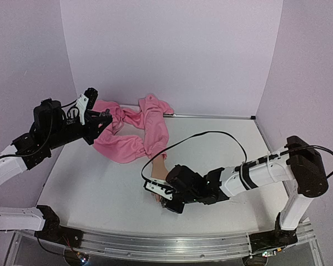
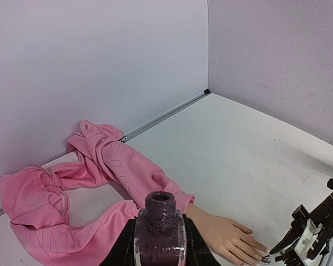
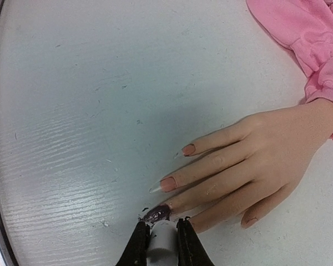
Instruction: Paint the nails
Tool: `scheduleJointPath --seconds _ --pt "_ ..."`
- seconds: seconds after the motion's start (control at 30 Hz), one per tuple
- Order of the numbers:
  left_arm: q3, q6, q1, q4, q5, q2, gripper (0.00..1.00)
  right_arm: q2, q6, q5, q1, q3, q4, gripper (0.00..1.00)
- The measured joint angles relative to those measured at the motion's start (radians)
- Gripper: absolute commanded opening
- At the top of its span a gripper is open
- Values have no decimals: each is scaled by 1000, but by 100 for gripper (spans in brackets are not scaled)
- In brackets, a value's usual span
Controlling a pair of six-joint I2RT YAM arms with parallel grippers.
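The pale mannequin hand [image 3: 261,155] lies flat on the white table, its wrist in a pink sleeve [image 3: 327,88]. Of the nails, one is dark purple [image 3: 158,212] and two others are skin-toned [image 3: 167,183] [image 3: 188,149]. My right gripper [image 3: 162,228] is shut on a white brush handle [image 3: 162,244], whose tip sits at the dark nail. My left gripper [image 2: 160,246] is raised at the left, shut on an open purple polish bottle [image 2: 160,227]. In the top view the right gripper [image 1: 165,200] covers the fingertips of the hand [image 1: 155,176], and the left gripper [image 1: 102,118] hangs over the cloth.
Pink cloth [image 1: 134,133] is bunched at the back left, joined to the sleeve. Small dark polish specks [image 3: 144,209] mark the table beside the painted nail. Lilac walls [image 1: 172,50] close in the back and both sides. A metal rail [image 1: 172,244] runs along the near edge.
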Motion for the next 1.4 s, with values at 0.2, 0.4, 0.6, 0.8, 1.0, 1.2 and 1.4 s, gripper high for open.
scheduleJointPath --seconds 0.2,0.4,0.6,0.8,1.0,1.2,1.4 --pt "0 0 0 0 0 0 0 2 0 1 0 3 1 0" --pt "0 0 0 0 0 0 0 2 0 1 0 3 2 0" --pt "0 0 0 0 0 0 0 2 1 1 0 3 1 0" --pt "0 0 0 0 0 0 0 4 1 1 0 3 2 0" --pt "0 0 0 0 0 0 0 21 1 1 0 3 0 0" --pt "0 0 0 0 0 0 0 21 1 0 0 3 0 0" --pt "0 0 0 0 0 0 0 21 1 -11 0 3 0 0"
